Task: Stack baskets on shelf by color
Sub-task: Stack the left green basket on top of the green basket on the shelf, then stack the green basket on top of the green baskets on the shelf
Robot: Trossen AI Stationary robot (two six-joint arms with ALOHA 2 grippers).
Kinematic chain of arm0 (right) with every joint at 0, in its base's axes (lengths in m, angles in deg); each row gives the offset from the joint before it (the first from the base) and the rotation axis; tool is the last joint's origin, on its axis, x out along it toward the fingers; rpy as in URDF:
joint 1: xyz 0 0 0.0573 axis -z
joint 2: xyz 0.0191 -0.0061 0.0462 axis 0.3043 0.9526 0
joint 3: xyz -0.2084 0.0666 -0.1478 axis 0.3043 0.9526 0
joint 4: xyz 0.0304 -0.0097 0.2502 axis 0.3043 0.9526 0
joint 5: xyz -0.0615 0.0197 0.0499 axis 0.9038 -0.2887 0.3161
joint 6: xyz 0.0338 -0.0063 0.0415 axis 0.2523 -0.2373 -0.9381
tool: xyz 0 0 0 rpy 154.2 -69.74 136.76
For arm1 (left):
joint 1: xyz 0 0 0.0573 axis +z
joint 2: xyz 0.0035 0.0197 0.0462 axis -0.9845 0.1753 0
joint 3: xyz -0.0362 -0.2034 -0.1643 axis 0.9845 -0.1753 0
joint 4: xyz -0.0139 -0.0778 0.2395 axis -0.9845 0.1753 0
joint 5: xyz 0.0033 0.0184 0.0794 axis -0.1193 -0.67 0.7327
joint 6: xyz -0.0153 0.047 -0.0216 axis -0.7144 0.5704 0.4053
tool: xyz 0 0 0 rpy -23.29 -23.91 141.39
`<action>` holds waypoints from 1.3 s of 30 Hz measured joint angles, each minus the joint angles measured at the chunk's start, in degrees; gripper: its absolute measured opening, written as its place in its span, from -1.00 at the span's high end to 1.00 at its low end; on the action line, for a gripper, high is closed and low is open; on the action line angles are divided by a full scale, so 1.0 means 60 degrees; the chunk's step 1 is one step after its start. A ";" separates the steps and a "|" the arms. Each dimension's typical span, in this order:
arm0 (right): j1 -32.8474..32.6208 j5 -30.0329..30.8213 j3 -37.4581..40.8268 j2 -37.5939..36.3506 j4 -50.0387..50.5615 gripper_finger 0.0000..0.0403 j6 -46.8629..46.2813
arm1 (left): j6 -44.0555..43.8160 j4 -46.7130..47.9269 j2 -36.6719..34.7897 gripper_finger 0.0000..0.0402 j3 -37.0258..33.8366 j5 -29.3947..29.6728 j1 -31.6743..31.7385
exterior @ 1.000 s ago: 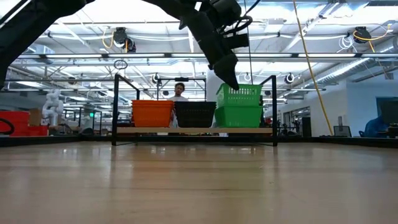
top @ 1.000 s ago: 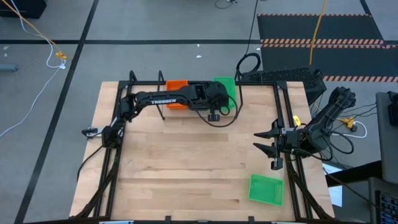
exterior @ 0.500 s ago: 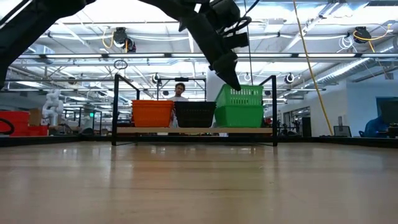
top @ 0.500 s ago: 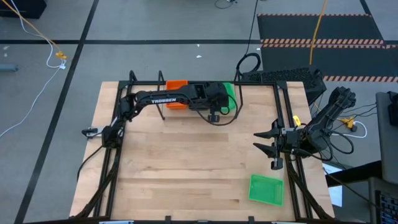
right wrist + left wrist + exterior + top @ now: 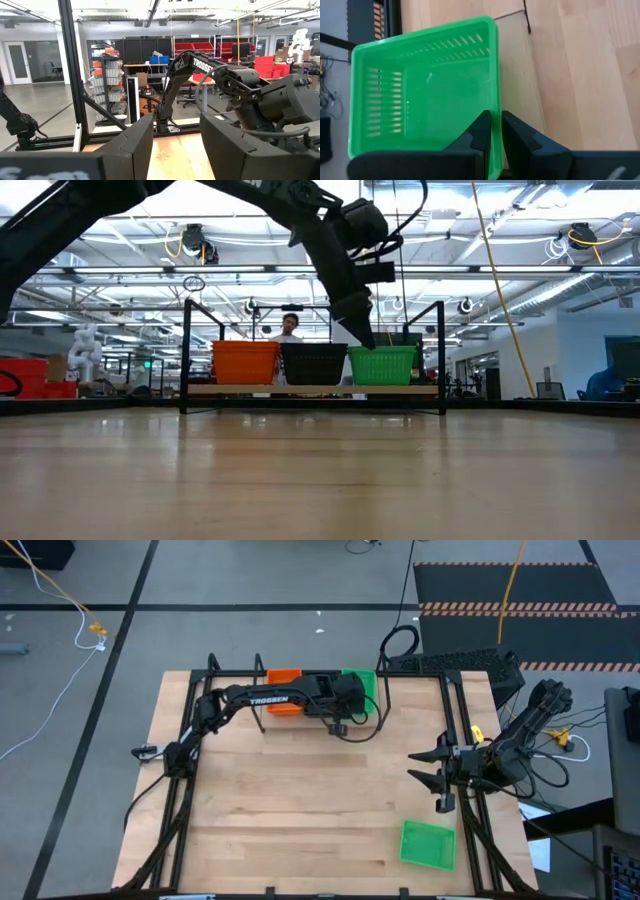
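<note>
The high view shows the one bright green perforated plastic basket [image 5: 428, 844] not yet put away, lying loose on the light wooden table [image 5: 290, 810] near its front right corner, well apart from the low black thin-rod shelf [image 5: 262, 670] at the far edge. That is the relation the next move turns on: the loose basket lies just in front of the right gripper [image 5: 428, 769], which waits over the table's right side with its two dark fingers spread and nothing between them, while the left gripper [image 5: 341, 726] is far off across the table at the shelf. The basket's long axis seems to run roughly across the table, though it is close to square. The right arm looks the nearer and better placed to fetch it. In the low view the shelf carries an orange basket stack [image 5: 245, 362], a black basket stack [image 5: 314, 363] and a green basket stack [image 5: 384, 365], side by side. The left arm reaches forward and bends down so that its gripper [image 5: 364, 338] hangs at the near rim of the green stack; the left wrist view shows the fingers [image 5: 479, 131] nearly together, straddling that green rim with a thin gap, apparently loosened rather than clamped.
</note>
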 joint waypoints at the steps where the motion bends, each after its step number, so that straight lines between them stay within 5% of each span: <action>1: -0.0002 0.0000 0.0000 0.0000 0.0000 0.23 0.0009 | 0.0095 -0.0004 0.0000 0.77 0.0000 -0.0002 0.0000; 19: -0.0095 -0.0001 0.0001 -0.0021 0.0432 0.23 0.0561 | 0.0069 -0.0393 -0.0022 0.77 0.0000 -0.0016 -0.1298; 24: -0.0573 -0.0807 0.0004 -0.0062 0.0769 0.23 0.1890 | 0.0985 -0.0633 -0.0015 0.77 0.0000 -0.1222 -0.2322; 28: -0.0899 -0.1184 0.0004 -0.0010 0.0455 0.23 0.2164 | 0.1412 -0.1546 -0.0004 0.77 0.0000 -0.1786 -0.3301; 33: -0.0862 0.0176 -0.0033 0.0633 0.0338 0.23 0.2695 | 0.2043 -0.3434 0.0016 0.77 -0.0023 -0.2815 -0.4332; 39: -0.0895 0.0243 -0.0689 0.1603 0.0258 0.23 0.2611 | 0.4800 -0.5724 0.0215 0.77 -0.1049 -0.3699 -0.4998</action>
